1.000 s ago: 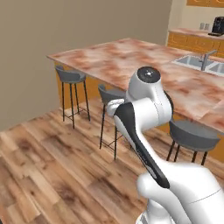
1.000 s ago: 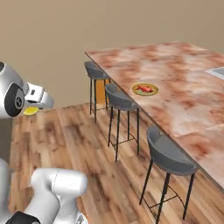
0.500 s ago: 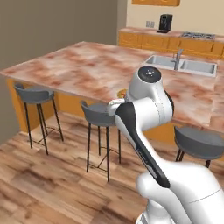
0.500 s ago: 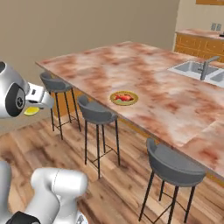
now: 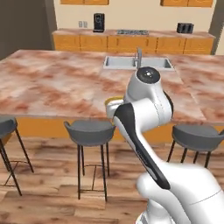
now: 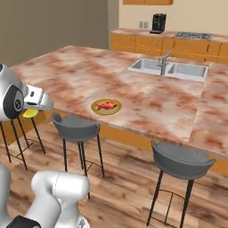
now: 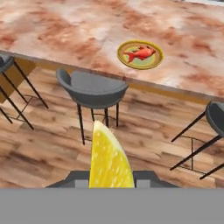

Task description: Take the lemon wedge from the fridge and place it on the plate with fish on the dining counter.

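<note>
Carrying stage: the lemon wedge (image 7: 109,159) is out of the fridge and clenched between the gripper (image 7: 110,177) jaws, seen close up in the hand view and as a yellow bit under the hand in the right base view (image 6: 30,113). Pick is done; placing is left. The plate (image 6: 106,106) with the red-orange fish (image 6: 107,106) sits on the dining counter (image 6: 133,95) near its front edge, just behind a grey bar stool (image 6: 75,128). Wedge hangs over the wood floor, in front of the counter and well apart from the plate. The steel sink (image 6: 169,70) is farther back on the same top. Judging from this, what remains: close the gap, reach over the stool, lower and release onto the plate.

Versus half a second ago, both base views have swung: counter now faces the base more squarely, the plate and fish sit nearer the middle of the right base view, and the back orange cabinets (image 5: 131,43) show fully. That is base motion, not things moving. Arm pose and grip look unchanged.
</note>
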You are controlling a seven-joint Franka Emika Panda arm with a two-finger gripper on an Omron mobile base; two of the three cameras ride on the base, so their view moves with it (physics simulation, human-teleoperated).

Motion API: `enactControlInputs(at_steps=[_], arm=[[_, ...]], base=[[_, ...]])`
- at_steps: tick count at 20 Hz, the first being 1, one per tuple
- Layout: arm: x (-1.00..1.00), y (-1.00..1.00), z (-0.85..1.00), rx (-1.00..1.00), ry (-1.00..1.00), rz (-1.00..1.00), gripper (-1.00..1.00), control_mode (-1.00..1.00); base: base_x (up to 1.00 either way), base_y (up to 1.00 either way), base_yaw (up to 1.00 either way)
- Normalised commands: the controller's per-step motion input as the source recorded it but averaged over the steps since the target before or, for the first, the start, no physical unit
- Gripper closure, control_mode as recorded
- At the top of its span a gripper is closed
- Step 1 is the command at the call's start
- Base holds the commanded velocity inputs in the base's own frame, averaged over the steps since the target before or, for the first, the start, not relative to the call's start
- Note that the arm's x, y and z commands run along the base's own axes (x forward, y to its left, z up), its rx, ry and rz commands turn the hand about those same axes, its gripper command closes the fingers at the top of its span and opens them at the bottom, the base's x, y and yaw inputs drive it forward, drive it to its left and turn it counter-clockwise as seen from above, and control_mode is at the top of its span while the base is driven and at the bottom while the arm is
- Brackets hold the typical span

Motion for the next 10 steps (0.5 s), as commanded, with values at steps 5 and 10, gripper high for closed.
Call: enactControlInputs(at_steps=[5, 10], arm=[[0.0, 0.0, 0.0, 0.0, 0.0, 0.0, 1.0, 1.0], [0.0, 0.0, 0.0, 0.0, 0.0, 0.0, 1.0, 1.0]], base=[[0.06, 0.57, -0.77], [0.0, 0.37, -0.68]])
